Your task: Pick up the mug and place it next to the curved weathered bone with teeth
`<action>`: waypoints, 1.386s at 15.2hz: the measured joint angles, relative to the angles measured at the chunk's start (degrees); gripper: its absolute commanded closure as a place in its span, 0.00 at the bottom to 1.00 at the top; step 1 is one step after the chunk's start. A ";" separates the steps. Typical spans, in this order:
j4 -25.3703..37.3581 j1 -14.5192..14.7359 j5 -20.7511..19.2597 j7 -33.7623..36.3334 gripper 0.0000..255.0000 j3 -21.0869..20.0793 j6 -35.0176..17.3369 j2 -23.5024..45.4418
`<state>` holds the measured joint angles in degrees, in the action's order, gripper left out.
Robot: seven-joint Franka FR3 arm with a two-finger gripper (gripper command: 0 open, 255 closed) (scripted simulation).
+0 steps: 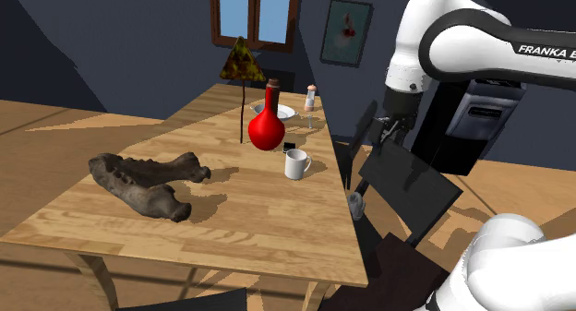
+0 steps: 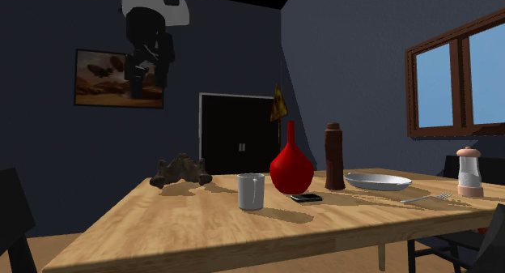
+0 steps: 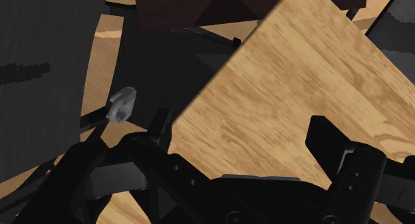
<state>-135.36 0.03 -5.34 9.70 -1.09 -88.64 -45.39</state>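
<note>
Tool (image 3: pixel 241 126), fingers (image 3: pixel 327 139) apart (outline murky in gloom), well away from white mug (image 1: pixel 296 164).

The white mug (image 1: pixel 297 164) stands upright on the table, apart from the dark curved bone (image 1: pixel 146 184).

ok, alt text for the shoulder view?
A white mug stands upright on a wooden table, apart from the dark curved bone lying to its left; a red vase stands behind it. At right, the white arm hangs its black jaws beyond the table's edge, above a dark chair.
</note>
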 measured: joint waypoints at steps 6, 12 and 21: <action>0.65 -0.27 -0.01 0.61 0.00 0.40 -6.99 7.29; 3.42 -0.60 0.10 1.54 0.00 0.76 -16.48 18.88; 12.50 -1.03 0.48 2.41 0.00 1.26 -27.10 37.54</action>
<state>-122.85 -1.00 -4.86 12.11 0.18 -115.74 -7.84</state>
